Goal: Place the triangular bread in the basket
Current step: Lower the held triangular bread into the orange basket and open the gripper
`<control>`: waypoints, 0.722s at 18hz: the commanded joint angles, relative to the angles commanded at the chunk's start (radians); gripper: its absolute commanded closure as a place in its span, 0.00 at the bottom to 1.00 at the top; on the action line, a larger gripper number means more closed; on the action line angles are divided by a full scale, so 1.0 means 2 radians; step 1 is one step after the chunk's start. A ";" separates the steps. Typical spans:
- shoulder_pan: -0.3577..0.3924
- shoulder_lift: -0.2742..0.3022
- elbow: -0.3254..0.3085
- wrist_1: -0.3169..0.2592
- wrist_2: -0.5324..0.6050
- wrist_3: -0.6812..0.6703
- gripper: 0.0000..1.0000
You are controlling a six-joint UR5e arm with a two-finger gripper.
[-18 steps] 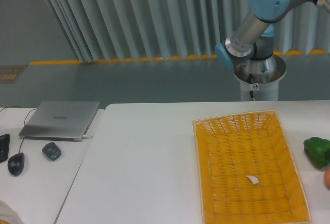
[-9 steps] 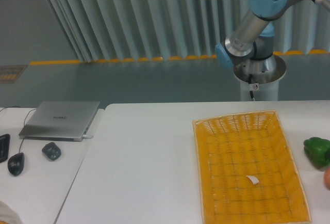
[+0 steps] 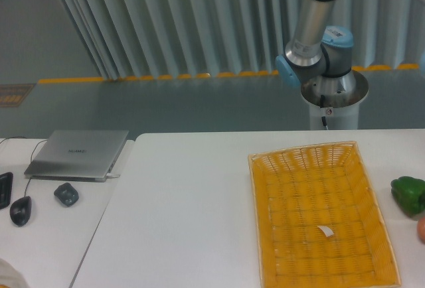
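Since the earlier frame the arm [image 3: 312, 19] has swung: its silver link, slanted before, now stands almost upright above the blue shoulder joint, and the big blue cap at its upper end has risen to the top edge of the view. Nothing on the table [image 3: 179, 221] has shifted. Claw: out of frame, past the right edge, so whether its fingers are apart, together or clamped on anything cannot be told, and positions cannot be referenced to it directly; the visible arm is used as the nearest stand-in. Basket [image 3: 255, 221]: flat on the white table, in front of and below the arm's pedestal [image 3: 334, 99], well apart from the link. Its floor shows only the yellow-orange weave and a small white tag [image 3: 324, 231] lying right of centre. Triangular bread: cannot be identified anywhere in view. Green pepper [image 3: 408, 194] sits just beside the basket's right rim, outside it; under the pepper an orange object [image 3: 422, 229] is cut by the frame edge, too little showing to name. Far to the other side of the arm, on a separate grey surface: closed laptop [image 3: 78, 153], a small dark object [image 3: 66, 194], a mouse [image 3: 20, 210].
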 joint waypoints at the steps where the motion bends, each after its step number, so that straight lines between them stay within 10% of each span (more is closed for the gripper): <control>1: -0.015 0.004 -0.002 0.000 0.000 -0.022 0.68; 8: -0.132 -0.001 -0.002 0.007 0.002 -0.200 0.67; 13: -0.173 -0.061 0.008 0.077 0.021 -0.256 0.66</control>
